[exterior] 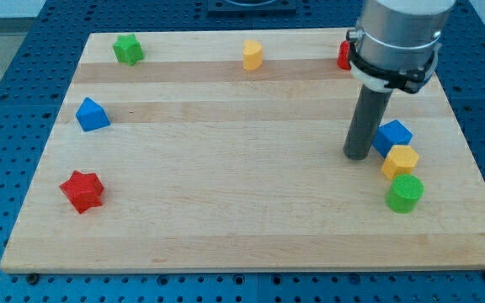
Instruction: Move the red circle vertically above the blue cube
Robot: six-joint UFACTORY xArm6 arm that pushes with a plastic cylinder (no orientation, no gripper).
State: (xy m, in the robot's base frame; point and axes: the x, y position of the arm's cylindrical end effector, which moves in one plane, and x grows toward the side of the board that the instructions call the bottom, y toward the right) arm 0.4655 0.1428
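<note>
Wooden board on a blue perforated bench; all positions below are taken relative to the blue cube, working from the near edge of the board to the far one. Nearest: green cylinder, below the cube and slightly to the view's right, and a red star far off to the view's left. Yellow block, hexagonal as far as I can tell, sits just below the cube, touching or nearly touching it. Level with the cube: my tip, just beside its left face, contact not resolvable. A blue block, wedge-like, lies well to the view's left. Farther back, above the cube and somewhat to its left: the red circle, only a sliver showing because the arm's grey body hides most of it. Yellow heart and green star lie along the far edge, further left. Rod carries nothing and has no jaws to open or close; it only stands on the board. Judgement: approach step, red circle not yet engaged. It is already above the cube but offset to the view's left. Next move calls for bringing the tip round to the red circle's left side and nudging it rightward, without disturbing the cube.
</note>
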